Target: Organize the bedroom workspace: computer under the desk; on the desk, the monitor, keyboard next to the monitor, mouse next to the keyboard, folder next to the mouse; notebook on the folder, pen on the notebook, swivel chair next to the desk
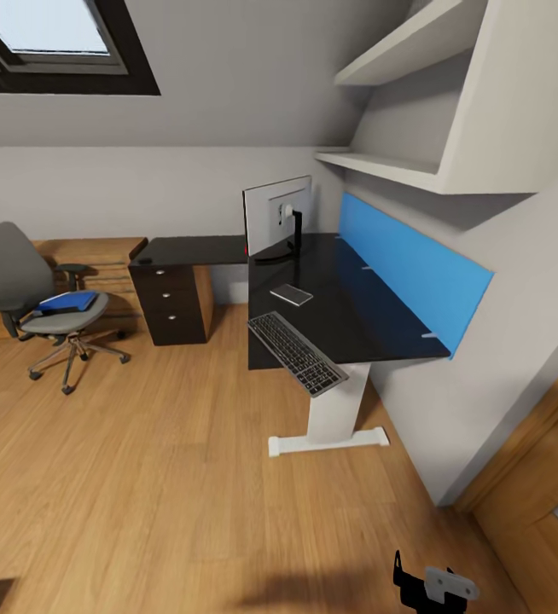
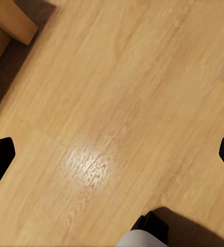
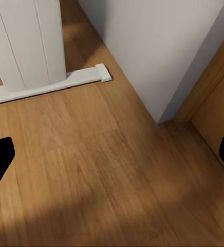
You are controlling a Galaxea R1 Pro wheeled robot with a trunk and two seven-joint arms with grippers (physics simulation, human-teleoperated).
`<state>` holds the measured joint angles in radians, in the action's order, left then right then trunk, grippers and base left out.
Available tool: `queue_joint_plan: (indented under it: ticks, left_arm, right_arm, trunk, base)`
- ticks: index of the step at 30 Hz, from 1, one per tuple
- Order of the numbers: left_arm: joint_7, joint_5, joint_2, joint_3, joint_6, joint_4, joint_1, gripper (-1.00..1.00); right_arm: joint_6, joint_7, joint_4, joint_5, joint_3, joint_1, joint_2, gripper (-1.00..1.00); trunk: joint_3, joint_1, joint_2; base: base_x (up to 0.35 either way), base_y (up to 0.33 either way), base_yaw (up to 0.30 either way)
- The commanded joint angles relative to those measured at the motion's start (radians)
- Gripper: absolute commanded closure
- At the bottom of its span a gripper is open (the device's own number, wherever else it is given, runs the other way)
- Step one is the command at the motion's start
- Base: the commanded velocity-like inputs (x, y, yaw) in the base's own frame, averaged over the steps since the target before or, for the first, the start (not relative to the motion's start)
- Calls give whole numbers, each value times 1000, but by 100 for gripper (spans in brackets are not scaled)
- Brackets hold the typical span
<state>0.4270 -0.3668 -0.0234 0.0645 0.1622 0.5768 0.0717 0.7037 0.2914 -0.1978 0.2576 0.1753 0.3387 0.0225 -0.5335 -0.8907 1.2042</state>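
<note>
The black-topped desk (image 1: pixel 347 315) stands along the right wall. The monitor (image 1: pixel 277 211) is on it, its grey back toward me. The keyboard (image 1: pixel 297 352) lies slanted at the desk's near end, overhanging the edge. The thin grey notebook (image 1: pixel 291 294) lies between them. At the left the swivel chair (image 1: pixel 23 281) stands away from the desk, with the blue folder (image 1: pixel 67 301) on its seat. A small dark thing (image 1: pixel 145 260), perhaps the mouse, sits at the desk's far left end. The computer and pen are out of view. My left gripper (image 2: pixel 112 154) and right gripper (image 3: pixel 112 159) hang open over the wood floor, holding nothing.
A dark drawer unit (image 1: pixel 172 303) stands under the desk's left wing. The white desk leg (image 3: pixel 27 41) and its foot (image 3: pixel 86 77) are close to my right gripper, beside a wall corner (image 3: pixel 158 62) and a wooden door frame (image 3: pixel 209 92). A blue wall panel (image 1: pixel 407 264) and shelves (image 1: pixel 398 111) hang above the desk.
</note>
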Motion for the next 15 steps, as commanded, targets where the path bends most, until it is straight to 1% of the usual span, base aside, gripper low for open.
queue_joint_plan:
  ticks: [1,15]
  left_arm:
    - [1,-11,0,-2,6,0,0,-100]
    - [1,-11,0,-6,5,0,0,-100]
  right_arm:
    - [2,5,0,7,9,1,1,-100]
    - [2,5,0,6,8,0,1,-100]
  trunk:
    - [-3,-4,8]
    - [-24,-58,106]
  base:
    - [0,0,0]
    - [0,0,0]
